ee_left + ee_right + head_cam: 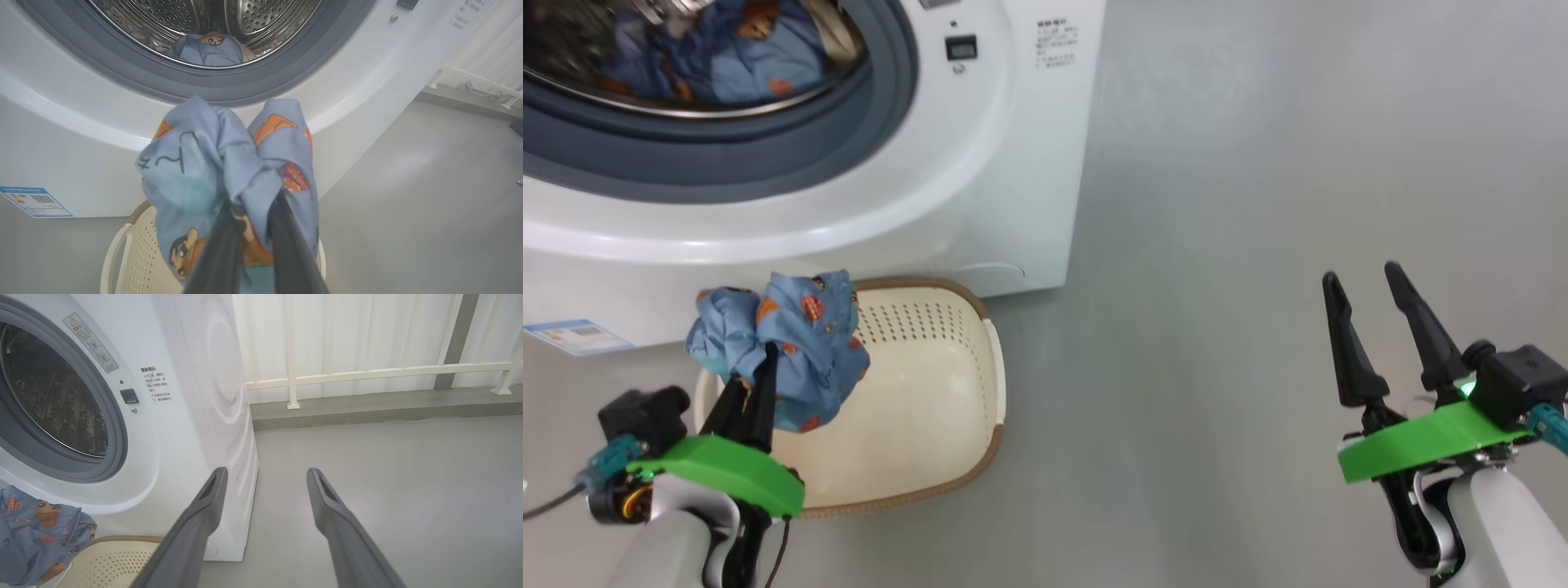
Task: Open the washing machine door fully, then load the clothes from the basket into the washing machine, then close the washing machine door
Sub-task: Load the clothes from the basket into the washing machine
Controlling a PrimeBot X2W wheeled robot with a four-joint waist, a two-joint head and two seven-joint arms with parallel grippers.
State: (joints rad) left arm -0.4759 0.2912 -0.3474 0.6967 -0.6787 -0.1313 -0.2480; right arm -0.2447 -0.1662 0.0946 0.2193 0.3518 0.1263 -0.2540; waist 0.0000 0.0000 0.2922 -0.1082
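The washing machine (1013,163) stands at the upper left with its drum mouth uncovered; the washing machine door is out of view. Light blue clothes (727,57) with orange prints lie inside the steel drum, also seen in the left wrist view (208,49). My left gripper (760,359) is shut on another blue printed garment (800,343), held bunched above the cream basket (915,408) just below the drum opening. The left wrist view has this garment (212,155) wrapped over the fingertips. My right gripper (1361,273) hangs open over bare floor, far right of the basket, nothing between its fingers (327,498).
A blue label sticker (576,335) sits low on the machine's front. Grey floor (1258,204) spreads to the right of the machine. A white railing (367,371) on a raised curb runs behind. The basket's inside (110,559) looks bare where it shows.
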